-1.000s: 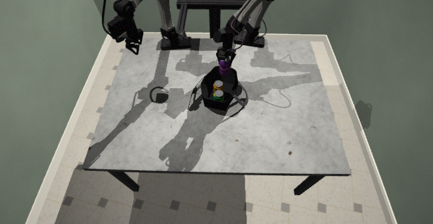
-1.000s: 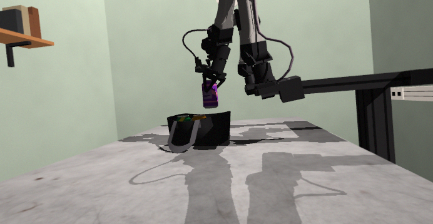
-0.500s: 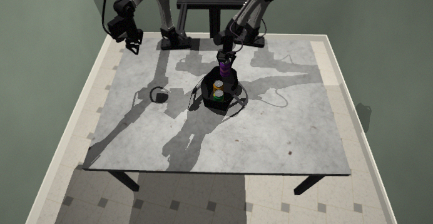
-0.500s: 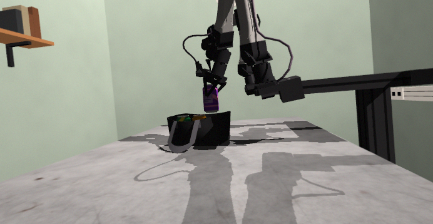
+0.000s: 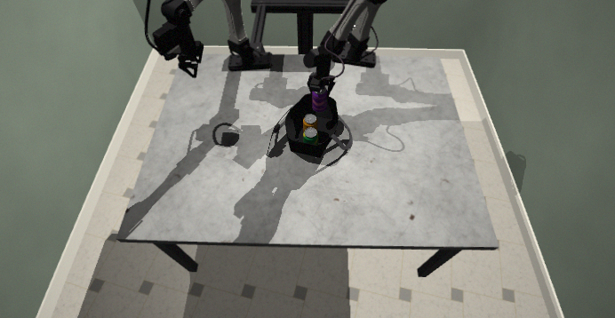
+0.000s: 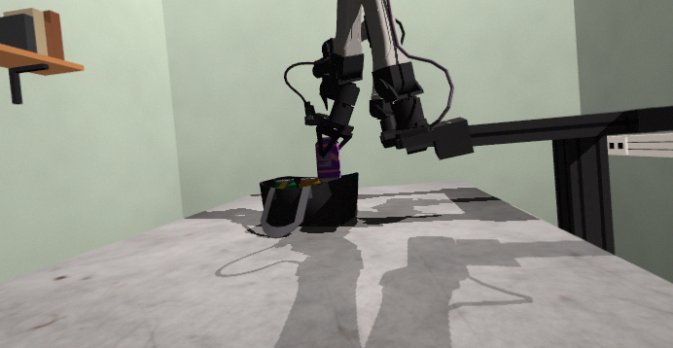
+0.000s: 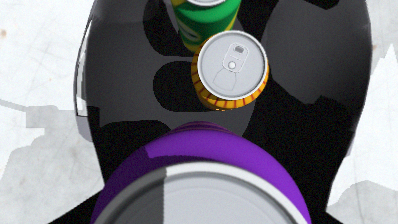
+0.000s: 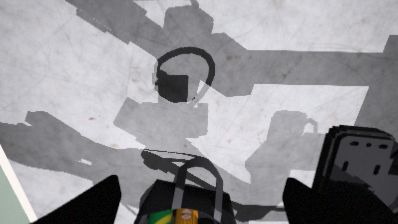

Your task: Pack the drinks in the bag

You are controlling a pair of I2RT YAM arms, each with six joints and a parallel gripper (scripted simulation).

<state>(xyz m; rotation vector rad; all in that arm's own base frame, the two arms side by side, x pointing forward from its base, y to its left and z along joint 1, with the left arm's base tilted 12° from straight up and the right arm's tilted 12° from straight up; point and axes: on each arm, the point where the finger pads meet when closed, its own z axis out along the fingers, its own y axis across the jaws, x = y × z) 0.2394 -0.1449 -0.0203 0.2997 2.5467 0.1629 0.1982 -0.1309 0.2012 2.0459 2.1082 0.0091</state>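
Purple can [image 5: 319,101] [image 6: 328,163] [image 7: 225,144] was grasped upright by the left tool [image 5: 321,89] [image 6: 335,146] [image 7: 200,188] over the far part of the bag [image 5: 306,148] [image 6: 340,201] [image 7: 315,55] [image 8: 164,197], probably to lower it behind the orange can [image 5: 309,122] [image 6: 309,183] [image 7: 230,65] [image 8: 186,216] and green can [image 5: 310,136] [image 6: 285,184] [image 7: 210,20] [image 8: 160,218], already inside, without pressing the standing walls.

Purple cylindrical metal can [image 5: 319,100] [image 6: 328,163] [image 7: 230,150]: near end cropped, left wrist view; label illegible. Green-and-yellow metal can [image 5: 310,139] [image 6: 285,184] [image 7: 210,22] [image 8: 161,217]: lid cropped there. Orange metal can [image 5: 310,123] [image 6: 309,182] [image 7: 225,104] [image 8: 186,215]: lower body hidden, exterior view. Black canvas bag [image 5: 307,149] [image 6: 337,207] [image 7: 310,75] [image 8: 160,195]: cropped, both wrist views.
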